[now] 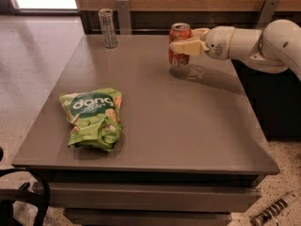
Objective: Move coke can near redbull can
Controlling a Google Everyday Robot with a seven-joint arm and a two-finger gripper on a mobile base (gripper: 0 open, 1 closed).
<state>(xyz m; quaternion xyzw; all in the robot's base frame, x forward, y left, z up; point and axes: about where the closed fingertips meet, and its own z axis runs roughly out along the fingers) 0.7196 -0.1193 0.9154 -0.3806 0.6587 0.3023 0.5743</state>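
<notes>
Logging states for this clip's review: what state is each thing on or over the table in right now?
red can: upright, gripped, over the far right of the table.
hand: shut on the red can, reaching in from the right.
slim grey can: upright, far left corner, untouched.
chip bag: lying flat, crumpled, near left.

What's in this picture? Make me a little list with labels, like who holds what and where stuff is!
held thing: orange-red soda can, upright, seemingly just off the grey table, back right part
holder: end effector, shut around it, reaching in from the right
back left: slim silver-grey can, upright, well apart from the red one
front left: green snack bag, lying flat
</notes>
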